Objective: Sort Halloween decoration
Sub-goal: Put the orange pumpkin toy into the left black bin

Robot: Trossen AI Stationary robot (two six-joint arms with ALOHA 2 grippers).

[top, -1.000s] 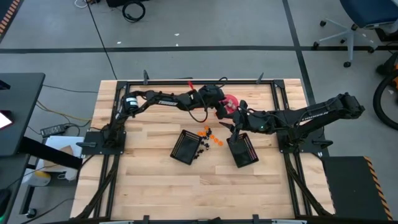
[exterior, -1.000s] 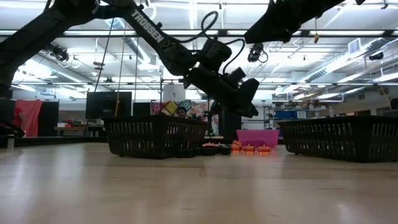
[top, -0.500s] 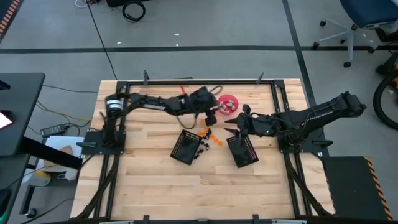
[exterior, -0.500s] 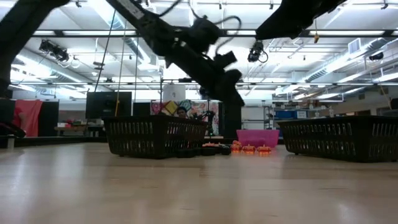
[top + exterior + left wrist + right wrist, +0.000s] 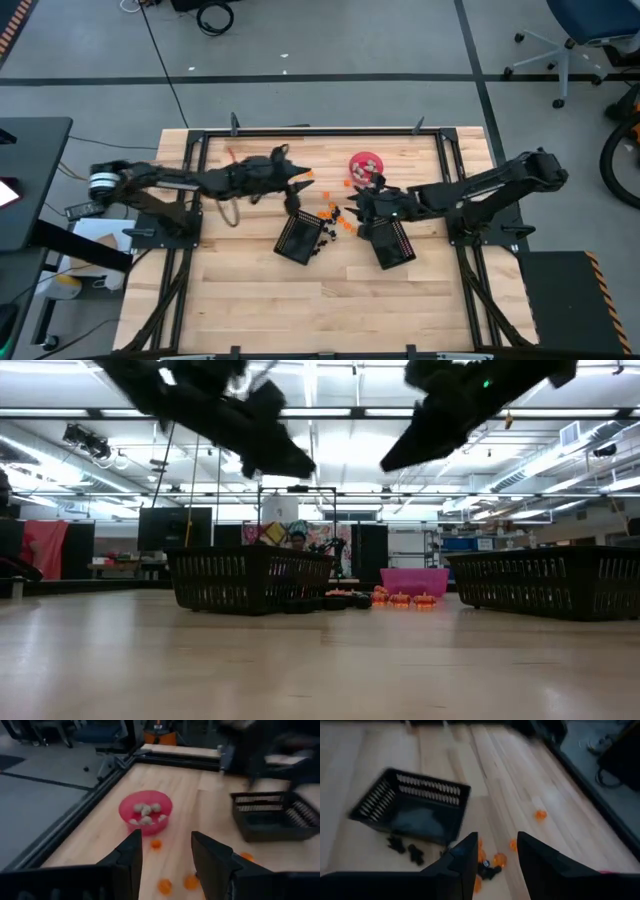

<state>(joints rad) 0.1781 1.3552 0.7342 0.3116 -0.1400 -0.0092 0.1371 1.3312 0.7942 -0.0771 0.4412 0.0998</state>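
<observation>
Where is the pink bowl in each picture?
High view: pink bowl near the table's far edge, by the right arm.
Low view: the bowl sits between the two black baskets, far back.
Left wrist view: ahead of the open fingers, holding pale pieces.
Right wrist view: not in it.
Shared landmark: the baskets.

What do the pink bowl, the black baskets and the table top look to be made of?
Pink bowl: probably plastic, with a uniform, smooth pink wall. Black baskets: slotted sides and a solid rim; likely moulded plastic, possibly metal mesh. Table top: wood, pale jointed planks with grain, lightly glossy in the low view.
</observation>
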